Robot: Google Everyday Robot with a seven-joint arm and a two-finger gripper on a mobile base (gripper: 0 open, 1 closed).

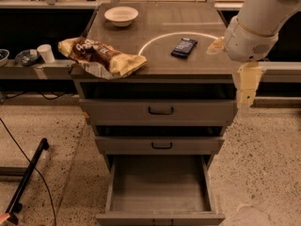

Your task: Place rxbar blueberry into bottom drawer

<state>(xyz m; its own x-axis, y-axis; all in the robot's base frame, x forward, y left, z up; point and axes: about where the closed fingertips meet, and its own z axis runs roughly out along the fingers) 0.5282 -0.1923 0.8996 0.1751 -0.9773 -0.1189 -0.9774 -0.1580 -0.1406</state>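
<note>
The rxbar blueberry (184, 47), a small flat dark navy bar, lies on the cabinet top inside a bright ring of light, right of centre. The bottom drawer (160, 206) is pulled open, and its plain grey floor holds nothing. My gripper (247, 86) hangs pointing down off the cabinet's right front corner, below the white arm (256, 25). It is to the right of the bar and higher than it, and it holds nothing that I can see.
A brown-and-yellow chip bag (99, 57) lies on the left of the top. A white bowl (121, 15) stands at the back. A small tan thing (216, 46) sits by the arm. The two upper drawers (161, 111) are closed. A black cable and bar (26, 178) lie on the floor at left.
</note>
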